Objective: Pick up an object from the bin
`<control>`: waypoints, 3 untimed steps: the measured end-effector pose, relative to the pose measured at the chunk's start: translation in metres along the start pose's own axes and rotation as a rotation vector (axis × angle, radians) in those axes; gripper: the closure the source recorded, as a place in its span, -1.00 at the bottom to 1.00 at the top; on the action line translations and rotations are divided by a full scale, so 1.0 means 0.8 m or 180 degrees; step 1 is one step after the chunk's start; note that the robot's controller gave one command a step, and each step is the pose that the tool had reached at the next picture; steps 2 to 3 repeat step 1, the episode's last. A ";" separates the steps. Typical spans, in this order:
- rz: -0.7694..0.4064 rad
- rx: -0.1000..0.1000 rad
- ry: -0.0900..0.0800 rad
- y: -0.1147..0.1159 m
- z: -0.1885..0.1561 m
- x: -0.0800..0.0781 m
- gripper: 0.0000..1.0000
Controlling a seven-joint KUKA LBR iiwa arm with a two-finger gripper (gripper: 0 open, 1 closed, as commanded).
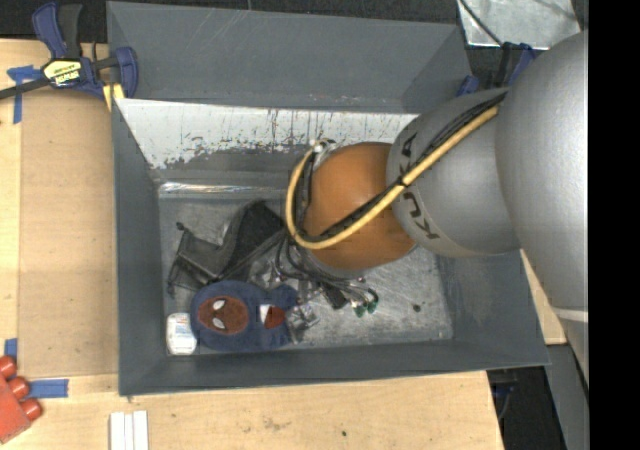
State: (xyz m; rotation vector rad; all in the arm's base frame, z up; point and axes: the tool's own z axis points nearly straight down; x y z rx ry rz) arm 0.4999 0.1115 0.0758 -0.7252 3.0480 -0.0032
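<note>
My gripper (325, 290) is low in the middle of the bin floor, mostly covered by the arm's orange dome. Its metal parts sit just right of a blue soft toy (232, 316) with a round dark red face, which lies at the front left. A small red piece (272, 316) lies at the toy's right edge, close to the gripper. A black angular object (205, 256) and a dark flat piece (258, 226) lie just left of the gripper, behind the toy.
A small white container (181, 333) lies in the front left corner beside the toy. The arm comes in from the right and hides the bin's right and back middle. Bare bin floor shows at the front right.
</note>
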 end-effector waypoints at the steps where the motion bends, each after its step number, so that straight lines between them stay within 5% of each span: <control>1: -0.0143 -0.0004 -0.0011 0.012 -0.199 -0.025 1.00; 3: -0.0143 -0.0004 -0.0011 0.012 -0.199 -0.025 1.00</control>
